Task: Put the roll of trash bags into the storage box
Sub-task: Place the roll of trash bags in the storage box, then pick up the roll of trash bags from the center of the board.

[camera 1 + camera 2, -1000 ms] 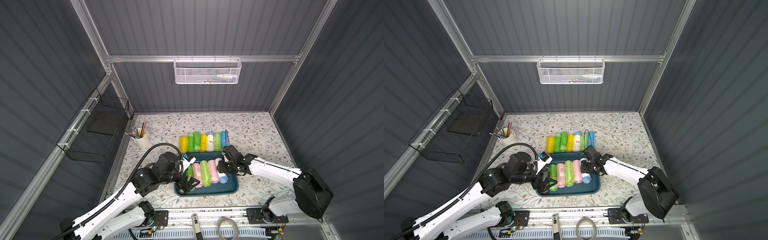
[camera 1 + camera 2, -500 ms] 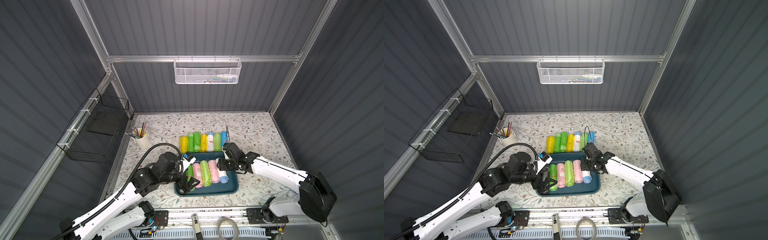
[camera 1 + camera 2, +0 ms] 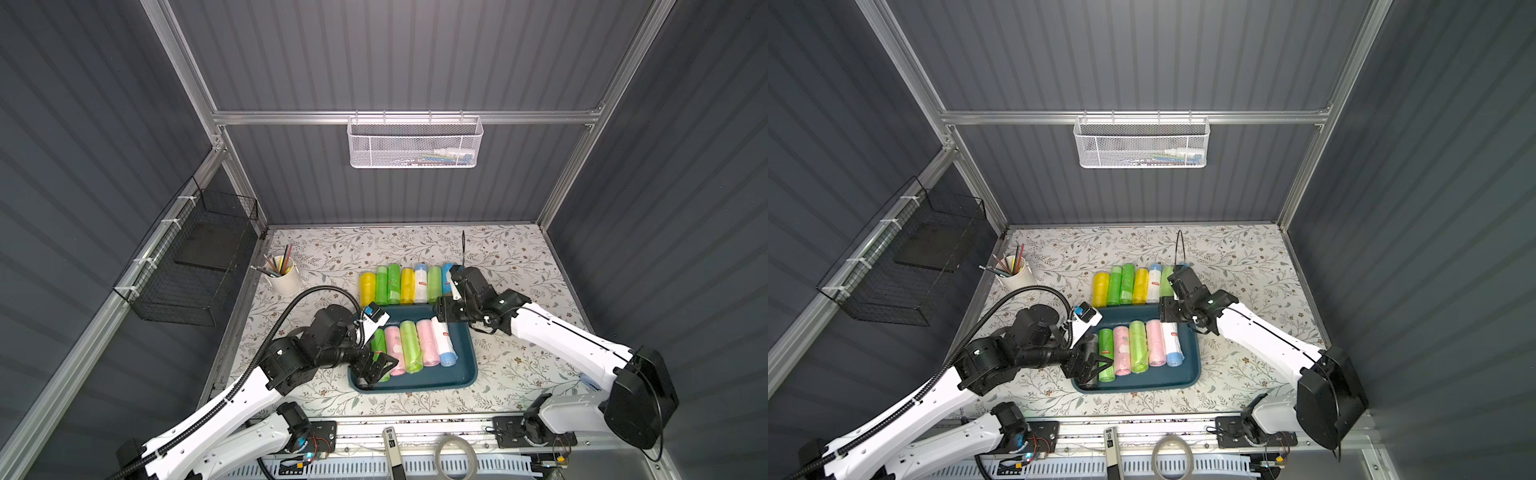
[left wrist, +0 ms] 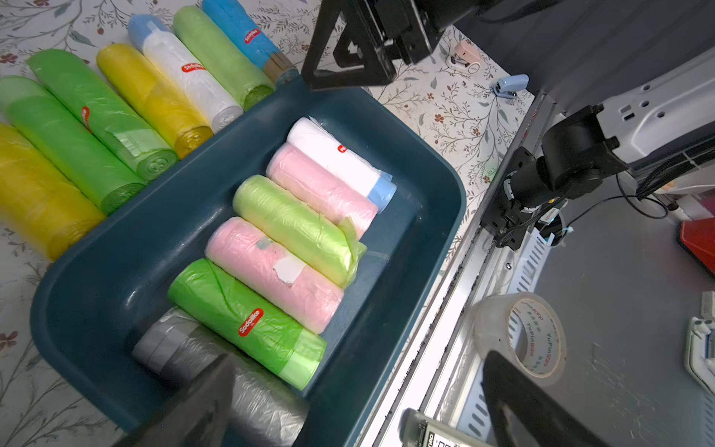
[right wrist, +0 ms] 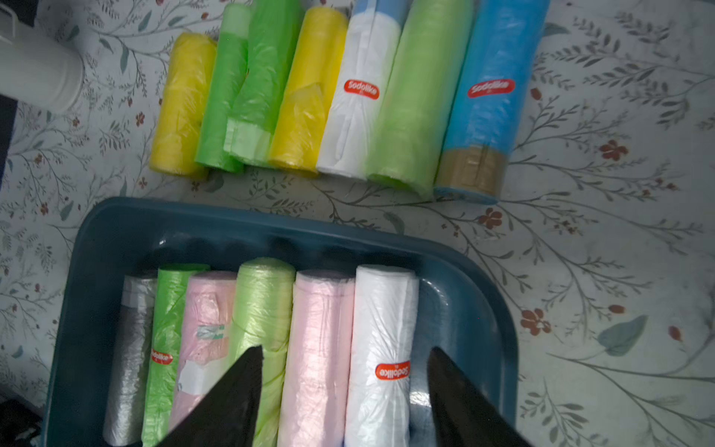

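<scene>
**Storage box**: dark teal tray at the near edge of the floral table.

**Contents, side by side:**
- grey roll
- green roll, red "Sodolike" sticker
- pink roll
- pale green roll
- second pink roll
- white roll of trash bags, blue-ended, same sticker, lying last on the right arm's side

**Beyond the box:** a row of seven loose rolls. "Sodolike" shows on a white one and on the blue roll, which is banded with brown tape.

**Left gripper**: jaws spread wide and empty, over the grey roll.

**Right gripper**: jaws apart, holding nothing, above the box's far end.

**Clear packing tape**: off the table. The core seems to read "YuPin BOPP".
</scene>
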You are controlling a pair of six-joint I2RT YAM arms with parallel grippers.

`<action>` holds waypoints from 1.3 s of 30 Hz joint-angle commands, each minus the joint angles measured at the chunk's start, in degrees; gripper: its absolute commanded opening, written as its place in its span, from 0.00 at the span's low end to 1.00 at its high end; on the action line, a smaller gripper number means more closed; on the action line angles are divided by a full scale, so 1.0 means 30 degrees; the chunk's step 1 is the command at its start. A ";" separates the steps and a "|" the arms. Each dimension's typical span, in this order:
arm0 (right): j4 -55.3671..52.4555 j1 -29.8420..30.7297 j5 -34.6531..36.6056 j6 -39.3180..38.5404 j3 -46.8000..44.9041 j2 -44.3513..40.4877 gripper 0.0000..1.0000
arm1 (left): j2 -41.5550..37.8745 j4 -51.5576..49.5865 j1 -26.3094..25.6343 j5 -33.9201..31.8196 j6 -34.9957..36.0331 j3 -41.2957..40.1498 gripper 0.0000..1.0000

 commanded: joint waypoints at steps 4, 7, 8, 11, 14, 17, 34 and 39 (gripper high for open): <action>0.1393 -0.3098 0.0070 -0.2036 0.0663 0.1276 0.67 | -0.0471 -0.0260 0.0151 -0.0534 -0.0076 -0.0253 1.00; 0.2587 -0.4211 -0.0707 -0.2788 0.1229 0.2645 0.63 | -0.0278 -0.0311 0.0151 -0.0264 0.0050 -0.0190 1.00; 0.2861 -0.4390 -0.0817 -0.3092 0.1449 0.3170 0.63 | -0.0269 -0.0311 0.0129 -0.0071 0.0111 -0.0183 1.00; 0.3086 -0.4869 -0.0848 -0.3495 0.2249 0.4562 0.63 | -0.0593 -0.0126 0.0136 0.0002 0.0126 -0.0235 1.00; 0.3674 -0.5413 -0.1383 -0.3454 0.2550 0.5742 0.63 | -0.1015 0.0082 0.0151 -0.0137 0.0100 -0.0355 1.00; 0.3903 -0.5919 -0.2273 -0.3392 0.2924 0.6998 0.63 | -0.1244 0.0127 0.0133 -0.0478 0.0085 -0.0364 1.00; 0.4847 -0.6177 -0.3637 -0.3344 0.4171 1.0240 0.60 | -0.0951 0.0105 0.0143 -0.0408 0.0283 -0.0319 1.00; 0.4768 -0.6177 -0.3445 -0.2959 0.4699 1.1262 0.58 | -0.1199 0.0201 0.0155 -0.0287 0.0290 -0.0377 1.00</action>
